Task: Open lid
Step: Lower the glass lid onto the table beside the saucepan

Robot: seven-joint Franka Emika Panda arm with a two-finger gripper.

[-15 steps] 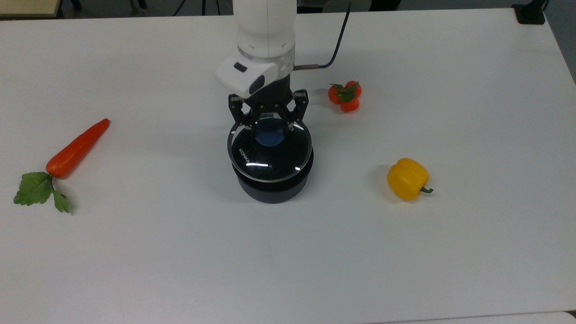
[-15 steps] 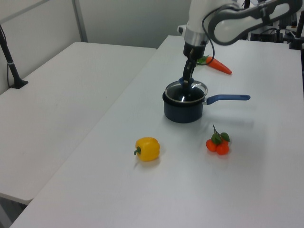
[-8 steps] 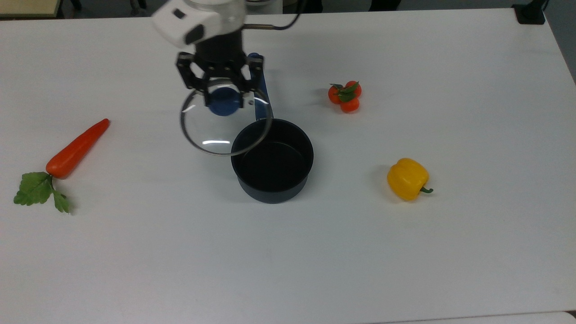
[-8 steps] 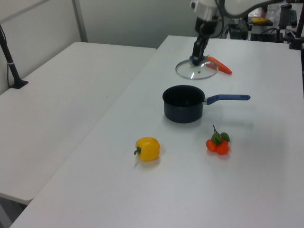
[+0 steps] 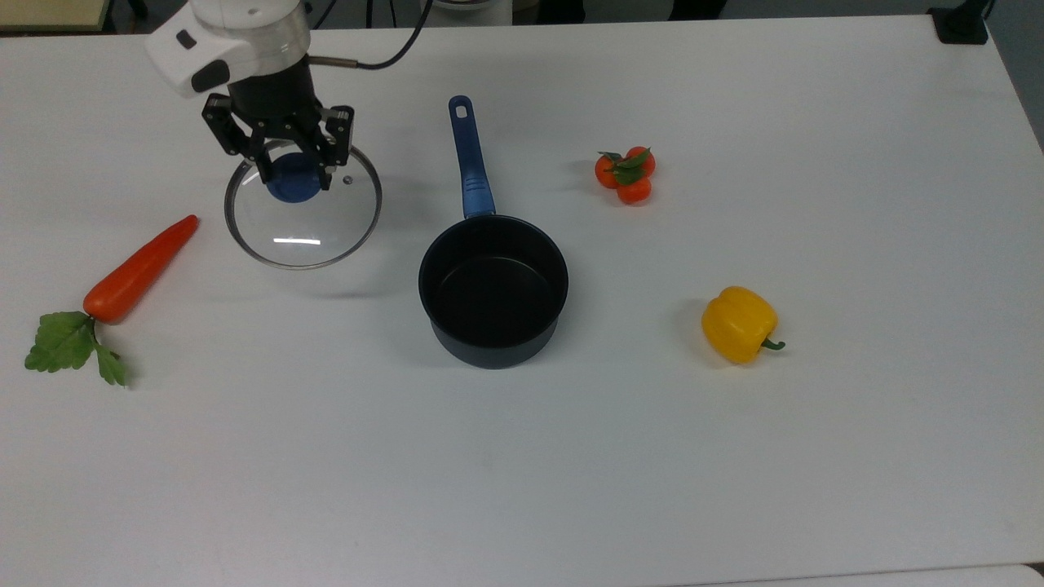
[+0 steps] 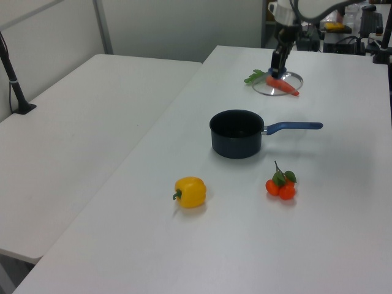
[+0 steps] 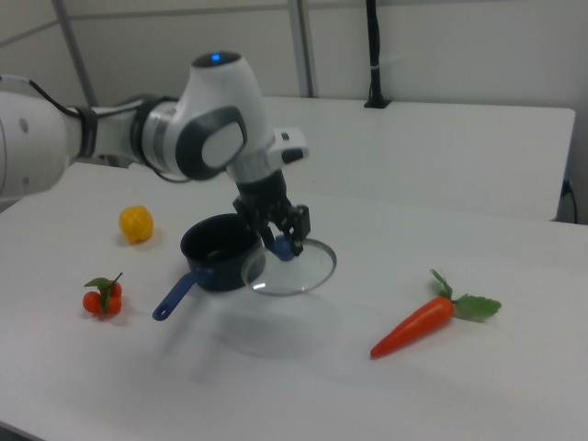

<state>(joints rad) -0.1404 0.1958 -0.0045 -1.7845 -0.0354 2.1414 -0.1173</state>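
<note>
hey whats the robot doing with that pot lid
The Franka arm's gripper is shut on the blue knob of the glass lid and holds it in the air, off the dark blue saucepan. The pan stands open and empty on the white table. In the top view the lid hangs between the pan and the carrot. A yellow pepper and small tomatoes lie untouched on the pan's other side.
</note>
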